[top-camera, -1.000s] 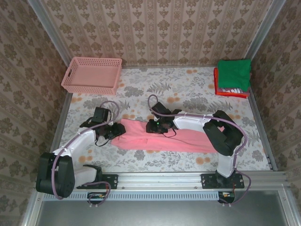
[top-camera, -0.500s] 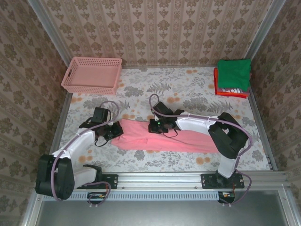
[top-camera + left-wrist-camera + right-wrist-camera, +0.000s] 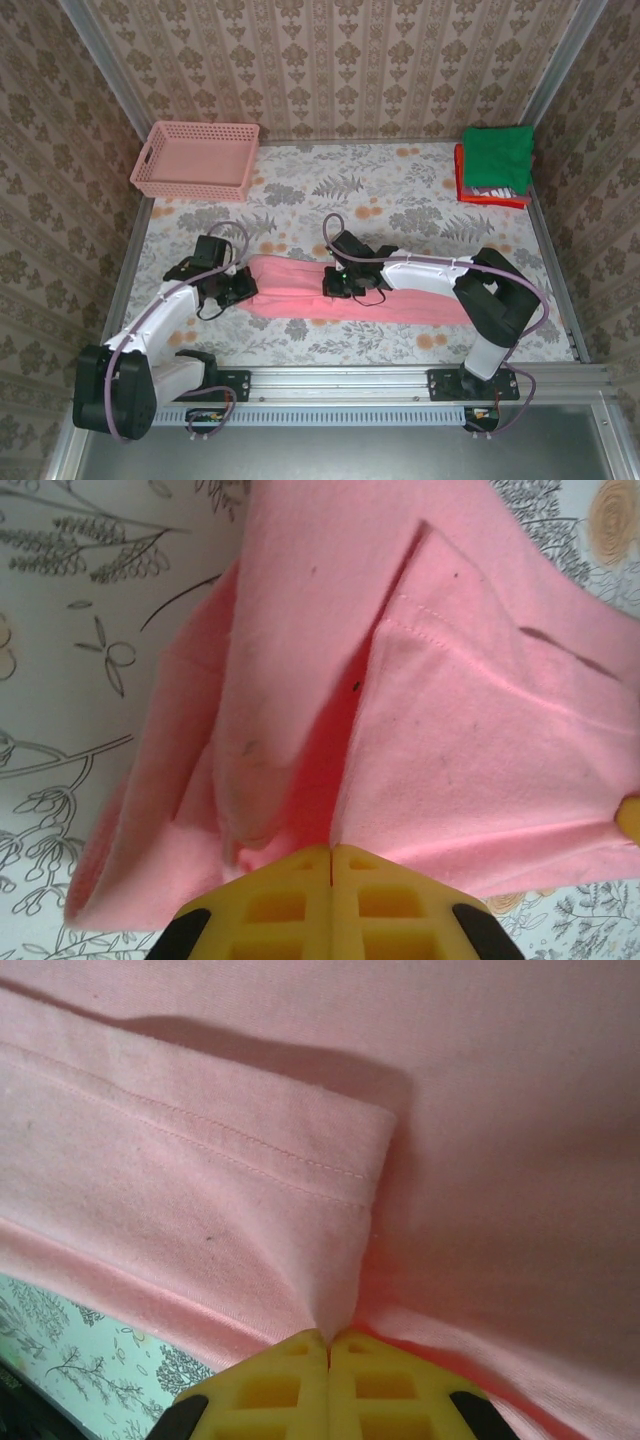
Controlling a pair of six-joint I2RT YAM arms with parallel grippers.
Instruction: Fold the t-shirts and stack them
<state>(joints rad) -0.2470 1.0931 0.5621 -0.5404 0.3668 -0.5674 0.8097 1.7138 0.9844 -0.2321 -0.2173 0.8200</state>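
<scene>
The salmon-pink t-shirt (image 3: 290, 288) lies as a long, narrow band across the lower middle of the top view, running from left of centre toward the lower right on the flower-patterned surface (image 3: 400, 190). Its left end is bunched and folded over on itself. In the left wrist view the salmon-pink t-shirt (image 3: 470, 740) shows a stitched hem and several overlapping layers, with the printed surface (image 3: 90, 630) visible at the left of the frame.

The left end effector (image 3: 236, 288) sits at the shirt's left end. In its own camera the left end effector (image 3: 331, 848) has its yellow fingers pressed together, with pink cloth gathered right at the tips. The right end effector (image 3: 342, 284) rests on the shirt near the middle of the band. In the right wrist view the right end effector (image 3: 328, 1335) is likewise closed, pinching a fold of the salmon-pink t-shirt (image 3: 250, 1150) just beside a hemmed edge.

Well apart, in the upper right corner of the top view, folded shirts sit in a stack: a green t-shirt (image 3: 497, 152) on top, a white t-shirt (image 3: 497, 189) under it, and a red t-shirt (image 3: 488, 199) at the bottom. A pink lattice basket (image 3: 195, 158) stands at the upper left of the surface.
</scene>
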